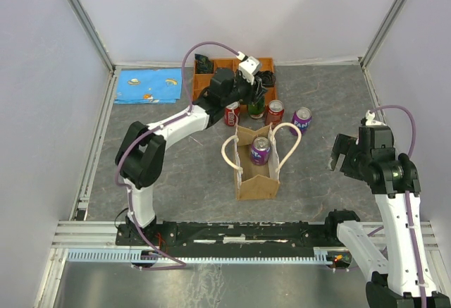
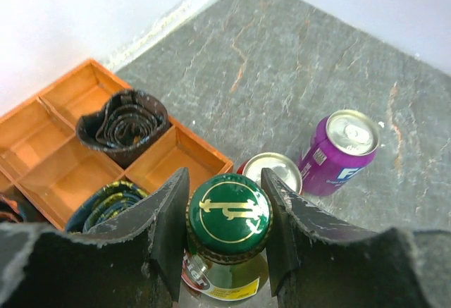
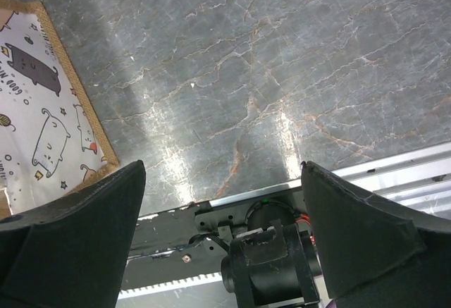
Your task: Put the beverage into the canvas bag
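Note:
The tan canvas bag (image 1: 257,177) with cream handles stands open at the table's middle, with a purple can (image 1: 261,151) inside it. Behind it stand a green bottle (image 1: 255,106), two red cans (image 1: 232,114) (image 1: 274,111) and a purple can (image 1: 301,119). My left gripper (image 1: 248,102) is shut on the green bottle (image 2: 229,213) at its cap, one finger on each side. The bottle stands upright. My right gripper (image 1: 344,154) is open and empty, right of the bag, above bare table in the right wrist view (image 3: 222,170).
An orange compartment tray (image 1: 211,82) with dark rolled items (image 2: 123,121) sits just behind the bottle. A red can's top (image 2: 276,170) and the purple can (image 2: 342,149) stand close to the bottle. A blue cloth (image 1: 146,86) lies back left. A cat-print panel with a tan edge (image 3: 42,111) shows left.

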### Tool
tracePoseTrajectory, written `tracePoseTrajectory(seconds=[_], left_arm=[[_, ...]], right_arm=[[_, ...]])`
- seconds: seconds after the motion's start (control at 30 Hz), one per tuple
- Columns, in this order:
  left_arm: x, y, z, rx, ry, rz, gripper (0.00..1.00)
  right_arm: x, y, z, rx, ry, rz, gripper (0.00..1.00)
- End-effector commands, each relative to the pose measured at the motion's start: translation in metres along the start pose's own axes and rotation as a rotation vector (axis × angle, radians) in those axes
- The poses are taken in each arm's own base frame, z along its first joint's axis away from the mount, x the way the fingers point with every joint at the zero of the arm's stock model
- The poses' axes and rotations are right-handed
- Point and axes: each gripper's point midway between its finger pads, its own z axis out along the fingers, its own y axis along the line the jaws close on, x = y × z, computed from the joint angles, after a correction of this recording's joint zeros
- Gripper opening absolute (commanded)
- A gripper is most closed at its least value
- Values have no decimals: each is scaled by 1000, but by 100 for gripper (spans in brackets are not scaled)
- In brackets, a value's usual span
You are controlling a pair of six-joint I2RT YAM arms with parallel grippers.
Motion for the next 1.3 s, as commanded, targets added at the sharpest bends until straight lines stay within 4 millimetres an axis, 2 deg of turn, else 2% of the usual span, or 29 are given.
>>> tracePoseTrajectory(seconds=[0.0, 0.13, 0.4, 0.6, 0.77, 0.93, 1.1, 1.27], left_arm=[[-152, -23, -39, 55, -344, 87, 3], [-178, -33, -57, 83, -369, 93, 3], [-225, -55, -110, 135, -414, 122, 3], [-237, -68, -140, 164, -412, 90, 3], [-231, -83, -157, 199, -392, 44, 3], [-212, -107, -167, 245, -361, 19, 3], [-195, -129, -168, 279, -346, -7, 3], [-176, -141, -163, 295, -326, -28, 3]], right_arm=[[-12, 5, 1, -20, -48, 16, 99], [-11, 4, -1, -22, -53, 12, 99], [-9, 8, 3, -44, -53, 13, 99], [-11, 13, 6, -67, -55, 15, 99], [-11, 15, 6, -79, -54, 14, 99], [-11, 16, 5, -85, -56, 8, 99], [-9, 15, 3, -89, -53, 1, 99], [-5, 13, 0, -87, -54, -4, 99]])
